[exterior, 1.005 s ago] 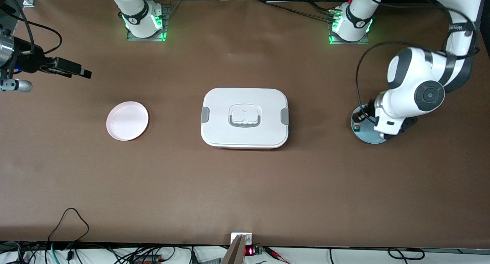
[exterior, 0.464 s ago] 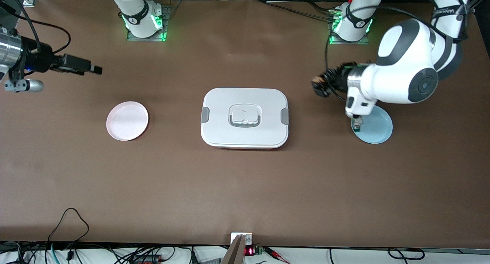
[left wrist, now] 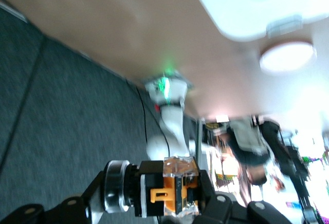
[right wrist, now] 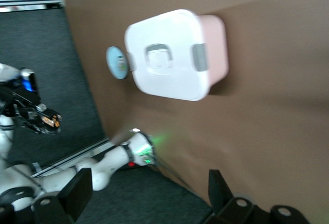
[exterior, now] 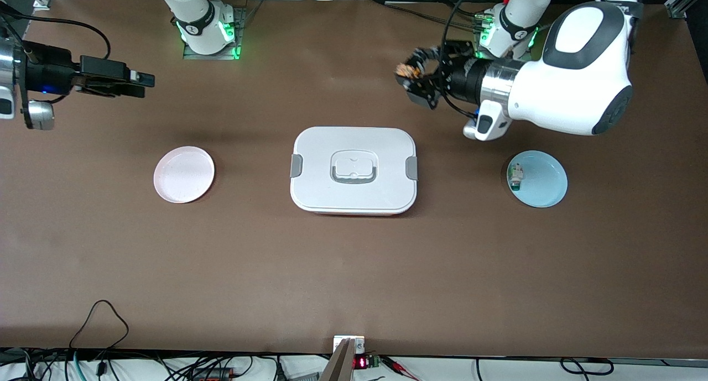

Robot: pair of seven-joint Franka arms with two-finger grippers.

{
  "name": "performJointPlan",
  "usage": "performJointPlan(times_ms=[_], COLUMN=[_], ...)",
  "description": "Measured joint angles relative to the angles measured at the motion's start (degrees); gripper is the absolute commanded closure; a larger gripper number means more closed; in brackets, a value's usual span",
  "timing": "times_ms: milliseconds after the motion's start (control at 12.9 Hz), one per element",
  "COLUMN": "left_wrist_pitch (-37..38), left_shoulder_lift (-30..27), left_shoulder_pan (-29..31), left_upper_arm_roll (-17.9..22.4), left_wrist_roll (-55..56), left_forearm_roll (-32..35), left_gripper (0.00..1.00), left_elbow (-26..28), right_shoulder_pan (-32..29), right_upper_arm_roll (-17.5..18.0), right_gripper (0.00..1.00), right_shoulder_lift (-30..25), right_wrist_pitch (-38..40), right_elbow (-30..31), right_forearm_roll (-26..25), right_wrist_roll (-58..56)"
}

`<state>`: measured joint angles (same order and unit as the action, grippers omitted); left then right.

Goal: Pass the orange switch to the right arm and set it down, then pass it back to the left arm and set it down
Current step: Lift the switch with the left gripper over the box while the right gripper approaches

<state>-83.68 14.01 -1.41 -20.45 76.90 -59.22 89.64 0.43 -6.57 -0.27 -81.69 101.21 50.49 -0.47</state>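
Note:
My left gripper (exterior: pixel 412 78) is shut on the orange switch (exterior: pixel 408 70), a small black part with orange markings, and holds it up in the air over the table between the box (exterior: pixel 354 170) and the left arm's base. In the left wrist view the switch (left wrist: pixel 172 193) sits clamped between the black fingers. The white box with grey clips stands at the table's middle. My right gripper (exterior: pixel 138 82) is open and empty, up in the air above the table at the right arm's end, over the area past the pink plate (exterior: pixel 183 174). The right wrist view shows its fingers (right wrist: pixel 79 190) wide apart.
A blue plate (exterior: pixel 545 181) at the left arm's end holds a small white-and-green component (exterior: pixel 515 176). The pink plate lies between the box and the right arm's end. Cables lie along the table's near edge.
My left gripper has risen from the blue plate with the orange switch and swung toward the box and the arm bases. My right gripper has shifted slightly toward the table's middle.

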Motion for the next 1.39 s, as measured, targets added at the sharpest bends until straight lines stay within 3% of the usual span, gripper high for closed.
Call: performJointPlan(times_ms=[232, 541, 773, 1082, 1392], left_wrist_pitch=[-5.7, -13.74, -19.06, -25.23, -28.08], left_shoulder_lift=[0.32, 2.74, 3.21, 3.22, 3.27], left_shoulder_pan=[-0.77, -2.27, -3.8, -7.13, -8.19], left_upper_arm_roll=[0.0, -0.02, -0.04, -0.14, -0.12], left_wrist_roll=[0.9, 1.56, 1.78, 3.26, 3.67], left_forearm_roll=[-10.36, -19.06, -21.05, -21.34, -22.18], left_gripper=[1.0, 1.0, 1.0, 1.0, 1.0], left_elbow=[-0.19, -0.2, -0.23, -0.27, -0.28], right_shoulder_pan=[0.21, 3.73, 9.02, 9.43, 9.48], right_upper_arm_roll=[0.08, 0.23, 0.96, 2.35, 3.49], right_gripper=[0.0, 0.0, 0.0, 0.0, 0.0], right_shoulder_lift=[3.23, 6.08, 5.99, 6.04, 8.07], right_wrist_pitch=[-0.27, -4.79, -9.95, -10.25, -10.25], right_elbow=[-0.03, -0.1, -0.31, 0.25, 0.84], right_forearm_roll=[8.28, 15.87, 20.37, 29.1, 34.06], right_wrist_roll=[-3.16, -5.27, -5.26, -5.25, -9.16])
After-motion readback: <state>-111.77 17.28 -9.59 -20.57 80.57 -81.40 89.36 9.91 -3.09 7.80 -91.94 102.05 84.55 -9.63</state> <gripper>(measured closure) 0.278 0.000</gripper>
